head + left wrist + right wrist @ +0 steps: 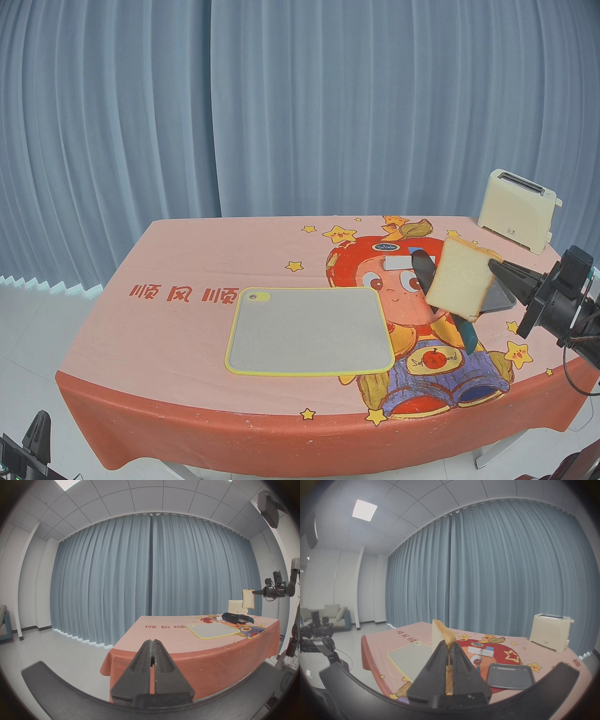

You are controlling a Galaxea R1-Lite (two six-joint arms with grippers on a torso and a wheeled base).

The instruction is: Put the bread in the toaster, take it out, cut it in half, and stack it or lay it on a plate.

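black left gripper (152, 664) – fingers pressing together, hanging low off pink-clothed table (187, 356) | black right gripper (448, 645) – pinching white bread slice (461, 281), holding it upright above dark grey tray (510, 676) | cream toaster (517, 209) sitting at far-right corner, well apart | grey yellow-rimmed cutting board (309, 330) lying mid-table

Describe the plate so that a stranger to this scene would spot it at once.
On the pink cartoon tablecloth, go to the robot's right end, in front of the cream toaster. The plate lies flat there, below the bread held in the right hand. Unlike the larger yellow-rimmed cutting board mid-table, it is dark grey and rectangular with a raised rim.
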